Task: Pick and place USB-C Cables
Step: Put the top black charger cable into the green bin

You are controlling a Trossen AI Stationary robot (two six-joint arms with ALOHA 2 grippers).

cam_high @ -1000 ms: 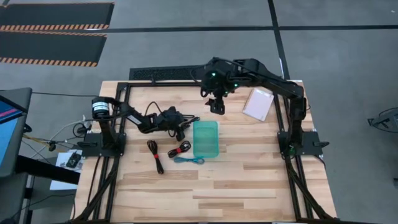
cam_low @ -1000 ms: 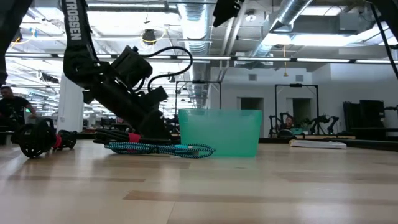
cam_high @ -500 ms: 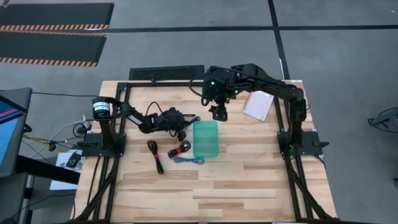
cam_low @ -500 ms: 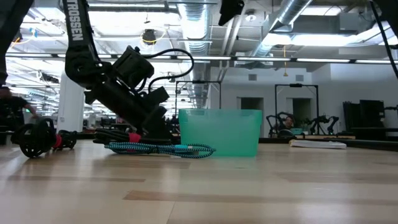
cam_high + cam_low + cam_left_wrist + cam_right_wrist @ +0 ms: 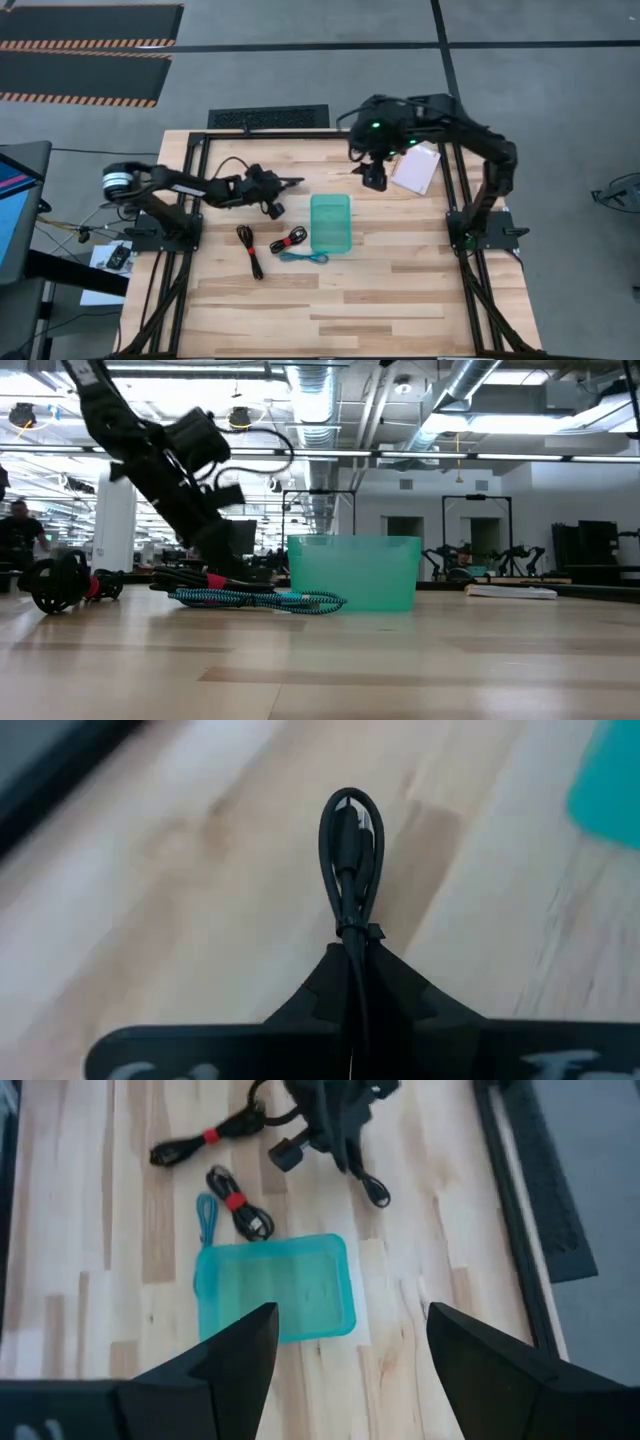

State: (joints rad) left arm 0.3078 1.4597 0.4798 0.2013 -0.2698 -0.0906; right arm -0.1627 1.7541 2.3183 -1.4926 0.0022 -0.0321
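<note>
Four USB-C cables showed around one teal tray [image 5: 330,223]: a black cable with a red tie [image 5: 249,247], a second red-tied black bundle [image 5: 291,240] and a teal-blue cable [image 5: 303,258] lay on the table [image 5: 400,290] just left of the tray, and a fourth, black looped cable [image 5: 350,860] was pinched in the closed left gripper [image 5: 283,183]. Compared with half a second before, the left gripper had lifted and drawn farther from the tray. The right gripper [image 5: 375,178], fingers spread and empty, had moved from above the tray's far edge toward the white pad [image 5: 417,167].

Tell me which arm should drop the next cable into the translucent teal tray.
Left. Its gripper is shut on a black looped cable beside the tray; the right gripper hangs open, holding nothing.
</note>
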